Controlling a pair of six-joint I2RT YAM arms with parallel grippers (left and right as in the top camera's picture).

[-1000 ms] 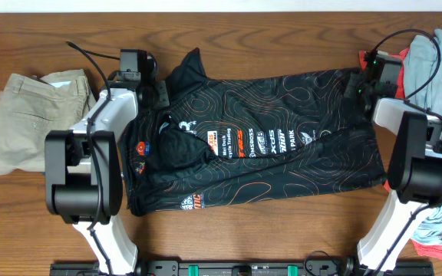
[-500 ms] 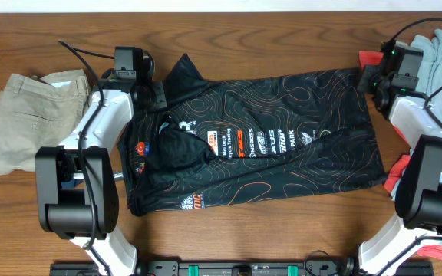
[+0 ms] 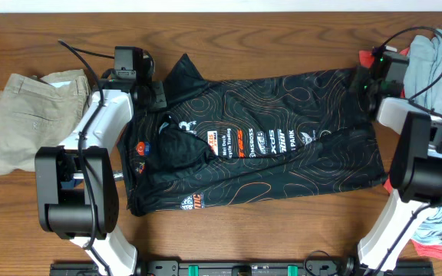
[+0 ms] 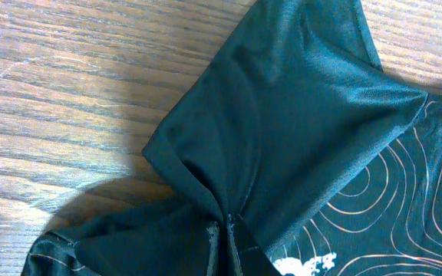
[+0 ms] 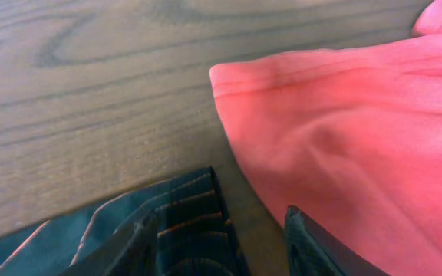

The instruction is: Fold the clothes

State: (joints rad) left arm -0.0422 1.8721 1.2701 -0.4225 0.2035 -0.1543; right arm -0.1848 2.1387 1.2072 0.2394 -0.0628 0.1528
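The right end effector [image 5: 229,249] is back at the far right corner of the jersey [image 3: 267,153], after swinging out toward the pink cloth [image 5: 359,138] half a second ago. Its fingers [image 5: 140,241] stand apart, released, with the jersey's hem [image 5: 183,207] between them. The left end effector [image 4: 227,249] has not moved and appears clenched on the gathered sleeve [image 4: 282,115] at the jersey's far left corner. The jersey lies spread on the surface [image 5: 90,92]. With both far corners covered, a fold looks ready once the right side closes.

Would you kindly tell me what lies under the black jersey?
The wooden table shows around the jersey; anything directly beneath is hidden by its fabric.
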